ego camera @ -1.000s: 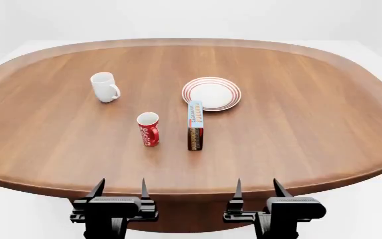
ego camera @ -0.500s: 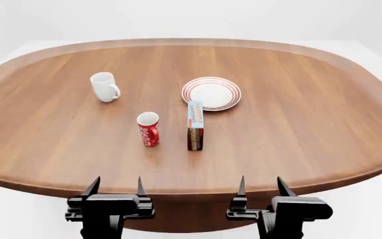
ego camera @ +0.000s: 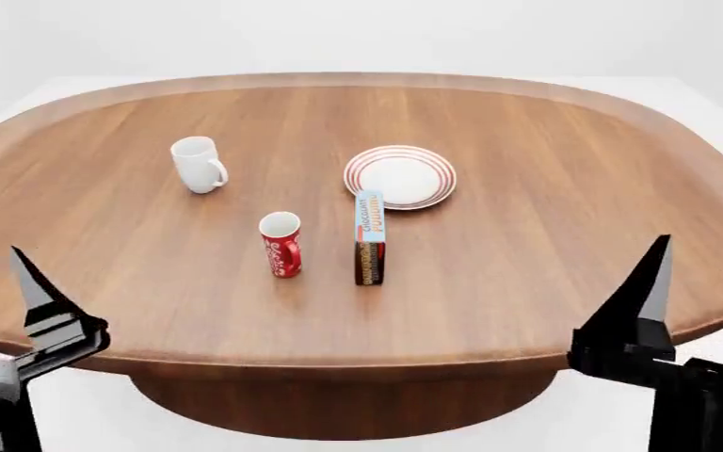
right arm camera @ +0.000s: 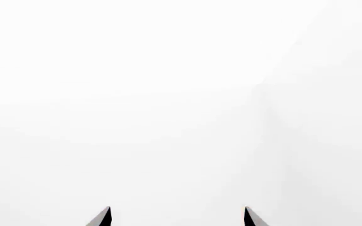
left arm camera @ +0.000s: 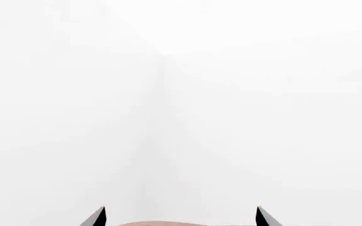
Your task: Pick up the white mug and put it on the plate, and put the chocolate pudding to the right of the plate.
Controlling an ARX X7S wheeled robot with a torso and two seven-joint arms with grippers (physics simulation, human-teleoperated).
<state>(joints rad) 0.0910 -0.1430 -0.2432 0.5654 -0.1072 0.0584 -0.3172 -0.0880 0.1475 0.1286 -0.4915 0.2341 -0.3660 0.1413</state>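
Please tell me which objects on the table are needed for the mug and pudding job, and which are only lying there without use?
Needed for the job:
- white mug, standing upright at the table's left part
- plate, with nothing on it
- chocolate pudding, standing just in front of the plate

Only lying there:
- red cup, upright, to the left of the pudding

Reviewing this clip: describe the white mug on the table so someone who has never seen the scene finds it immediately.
On the large oval wooden table, look to the far left of the round red-ringed white plate. The plain glossy white ceramic mug stands there upright and alone, its loop handle toward the plate. Unlike the nearer red cup with white lettering, it is all white and unmarked.
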